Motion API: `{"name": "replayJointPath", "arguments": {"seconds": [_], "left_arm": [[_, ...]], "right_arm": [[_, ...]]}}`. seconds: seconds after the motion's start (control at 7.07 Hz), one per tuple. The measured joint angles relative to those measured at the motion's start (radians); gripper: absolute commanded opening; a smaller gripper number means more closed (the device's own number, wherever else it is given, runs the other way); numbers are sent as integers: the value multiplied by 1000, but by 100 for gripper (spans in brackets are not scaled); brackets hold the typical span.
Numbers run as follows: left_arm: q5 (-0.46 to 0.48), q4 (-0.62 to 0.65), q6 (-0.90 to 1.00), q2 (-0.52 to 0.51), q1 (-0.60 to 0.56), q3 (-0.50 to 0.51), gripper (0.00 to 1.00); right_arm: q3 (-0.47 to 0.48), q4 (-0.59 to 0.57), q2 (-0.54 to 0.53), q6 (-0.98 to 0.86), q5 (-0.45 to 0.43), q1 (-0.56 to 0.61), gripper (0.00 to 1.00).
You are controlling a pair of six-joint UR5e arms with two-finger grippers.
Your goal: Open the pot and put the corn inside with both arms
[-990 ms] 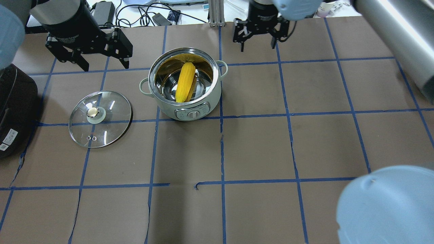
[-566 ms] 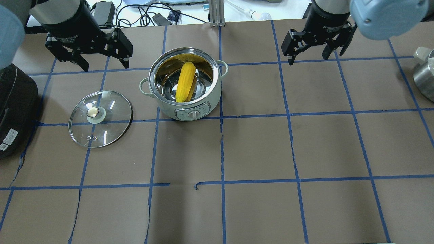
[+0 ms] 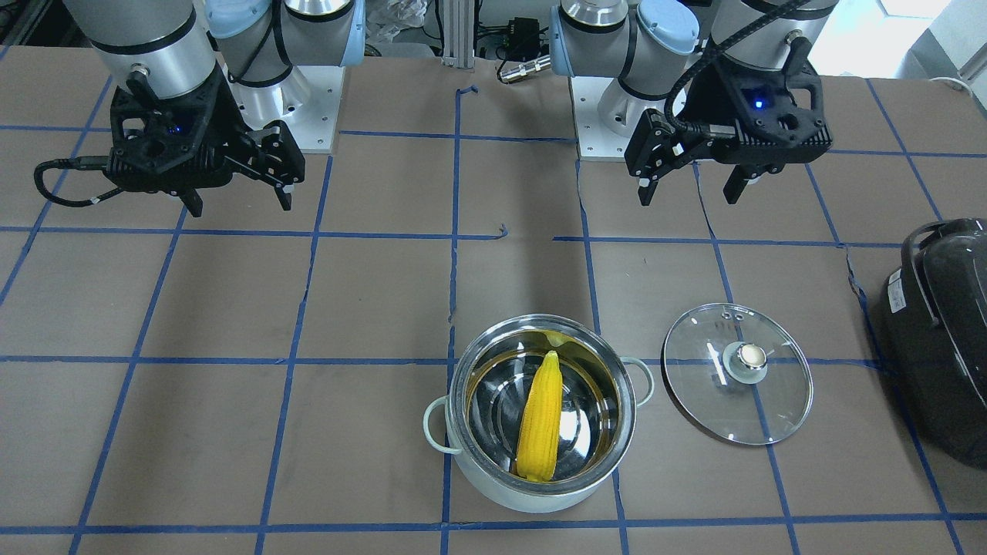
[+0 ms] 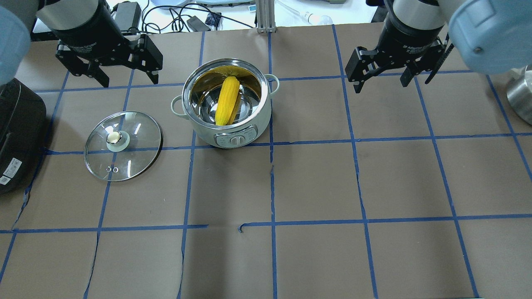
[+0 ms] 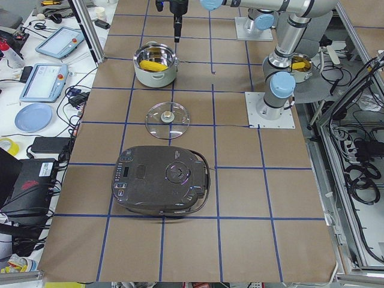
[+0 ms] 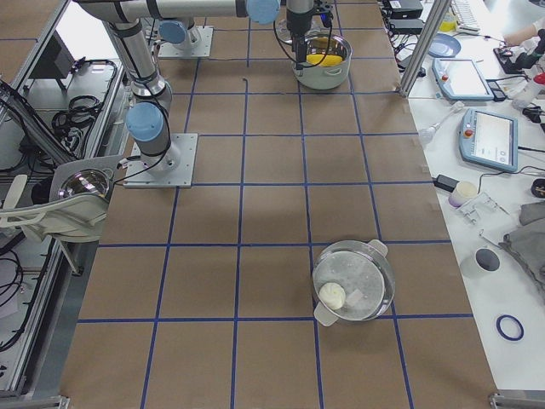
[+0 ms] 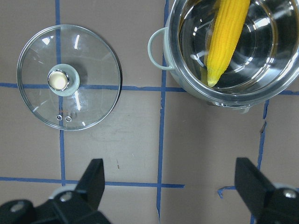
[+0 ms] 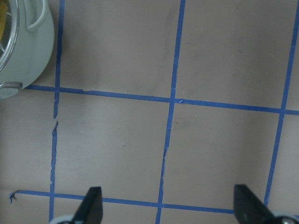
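The pot (image 4: 203,132) stands open on the table, its pale wall and steel rim showing in the front view (image 3: 493,493). The yellow corn (image 4: 227,101) lies inside it, leaning on the wall (image 3: 540,416). The glass lid (image 4: 123,145) lies flat on the table to the pot's left, knob up (image 3: 736,374). My left gripper (image 4: 129,82) is open and empty, hovering beyond the lid (image 3: 688,198). My right gripper (image 4: 381,85) is open and empty, well right of the pot (image 3: 241,206). The left wrist view shows the corn (image 7: 226,37) and the lid (image 7: 69,77).
A large dark appliance (image 4: 16,137) sits at the table's left edge (image 3: 941,339). A steel vessel (image 4: 521,95) shows at the right edge. It stands on the table's right end. Blue tape lines grid the brown table.
My right arm has swung to the right, away from the pot, and its gripper now hangs over bare table. The left arm, pot, corn and lid have not moved.
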Motion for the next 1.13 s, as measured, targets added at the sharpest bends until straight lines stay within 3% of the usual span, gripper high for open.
{"name": "replayJointPath", "arguments": {"seconds": [1.13], "left_arm": [[2,0,0,0,2,0,100]], "right_arm": [[18,-9,-17,-7,-4,-1,100]]}}
